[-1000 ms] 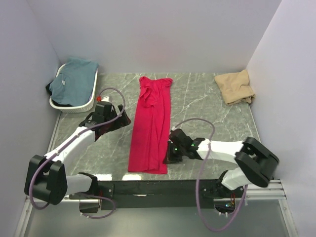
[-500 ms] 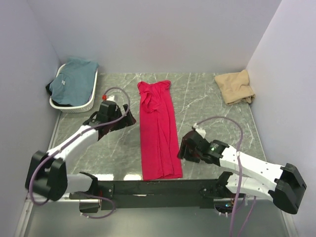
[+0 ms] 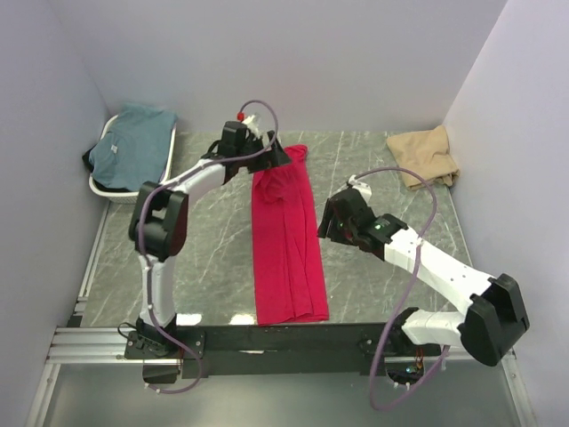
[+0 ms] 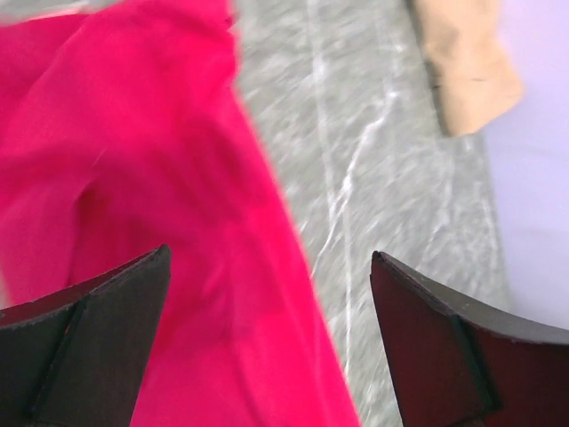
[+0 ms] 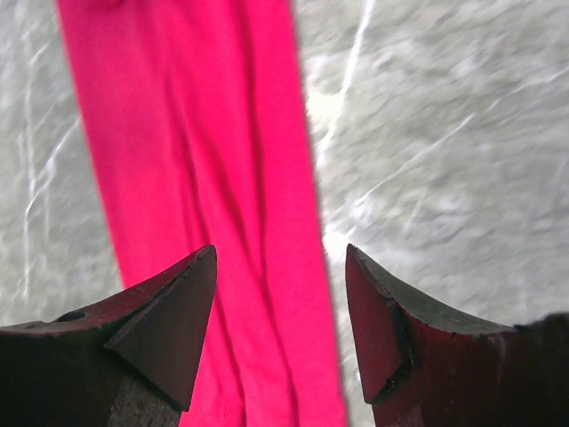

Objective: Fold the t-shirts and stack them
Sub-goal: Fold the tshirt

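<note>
Top external view, mid-table: red shirt [image 3: 286,240], limp, light, likely sag-prone, best pinched at near-end corners or far edge. Right gripper [image 3: 329,221] over its right edge, left gripper [image 3: 276,157] at its far end, both spread wide, holding nothing. Crimson, folded into a long narrow strip; beyond, tan shirt [image 3: 425,158] bunched far right, teal shirt [image 3: 133,142] heaped in basket [image 3: 133,194] far left.

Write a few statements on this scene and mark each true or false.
The red t-shirt lies as a long strip on the table. True.
The teal t-shirt lies on the bare table. False: it sits in the white basket.
The tan t-shirt is stacked on the red one. False: it lies apart, at the far right corner.
Both arms' jaws stand open and empty. True.
</note>
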Motion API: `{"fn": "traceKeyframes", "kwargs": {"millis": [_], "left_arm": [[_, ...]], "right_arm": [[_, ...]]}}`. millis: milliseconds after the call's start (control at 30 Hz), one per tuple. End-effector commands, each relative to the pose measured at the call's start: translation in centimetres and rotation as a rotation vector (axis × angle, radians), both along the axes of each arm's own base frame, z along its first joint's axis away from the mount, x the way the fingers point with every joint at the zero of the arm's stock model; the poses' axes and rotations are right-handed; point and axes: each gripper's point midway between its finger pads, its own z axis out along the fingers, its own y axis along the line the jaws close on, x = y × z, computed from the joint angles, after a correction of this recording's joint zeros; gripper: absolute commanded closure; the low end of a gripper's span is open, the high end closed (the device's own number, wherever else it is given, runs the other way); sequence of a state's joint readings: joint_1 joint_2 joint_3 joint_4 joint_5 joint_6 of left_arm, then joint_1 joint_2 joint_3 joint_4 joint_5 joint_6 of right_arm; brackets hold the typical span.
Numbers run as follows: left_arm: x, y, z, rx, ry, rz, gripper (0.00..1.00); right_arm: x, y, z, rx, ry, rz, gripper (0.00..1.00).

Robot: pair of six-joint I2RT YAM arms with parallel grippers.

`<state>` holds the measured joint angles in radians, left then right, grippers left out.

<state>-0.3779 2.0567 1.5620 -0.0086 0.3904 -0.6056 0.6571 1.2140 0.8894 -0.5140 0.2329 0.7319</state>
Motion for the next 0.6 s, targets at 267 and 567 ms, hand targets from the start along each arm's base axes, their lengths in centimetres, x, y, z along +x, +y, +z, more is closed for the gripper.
{"fn": "traceKeyframes", "kwargs": {"millis": [267,567], "left_arm": [[2.9,-6.0,-1.1,-0.139,-0.003,-0.201,0.00],[3.6,-2.9,-5.5,0.174,0.019,-0.029,0.00]], "right_arm": [[3.1,-1.8,-1.5,0.026,0.004,-0.002,0.33],[2.8,-1.6,-2.3,0.050,0.027,0.004,0.33]]}}
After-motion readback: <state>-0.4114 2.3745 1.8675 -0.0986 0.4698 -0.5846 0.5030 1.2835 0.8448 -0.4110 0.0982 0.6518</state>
